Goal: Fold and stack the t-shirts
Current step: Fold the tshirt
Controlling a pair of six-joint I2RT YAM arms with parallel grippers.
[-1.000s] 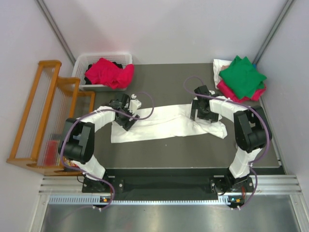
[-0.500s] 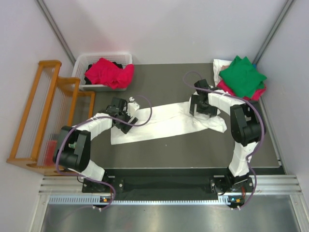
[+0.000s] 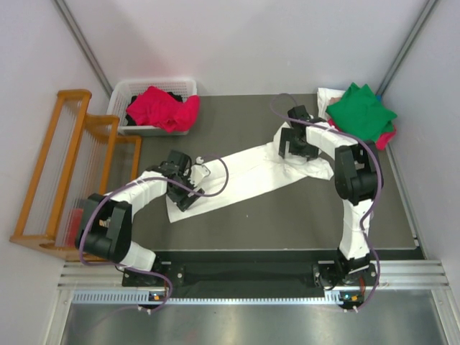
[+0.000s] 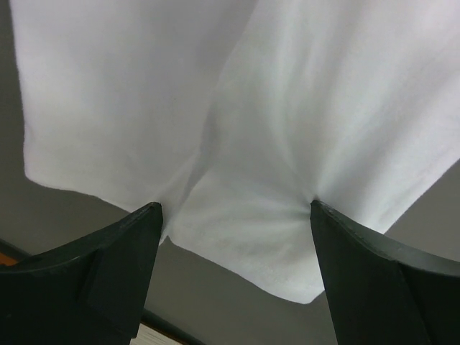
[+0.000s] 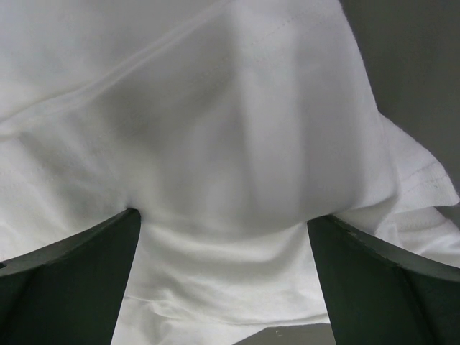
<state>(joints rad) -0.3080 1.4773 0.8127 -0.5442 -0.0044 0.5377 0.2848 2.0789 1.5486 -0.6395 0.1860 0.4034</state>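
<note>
**Across the dark table, a white shirt drawn out on a slant**

On the matte grey table the white t-shirt lies as a long, soft band of cloth, lightly wrinkled. Its long axis runs from near left to far right. The left gripper stands on its near-left end. The right gripper stands on its far-right end, just beside the folded green t-shirt. Each has its jaws spread wide, with the tips pressed down onto cloth that puckers between them. A second ago the band lay almost straight from left to right. Its right end has since swung farther away, and its left end has come slightly nearer.
</note>
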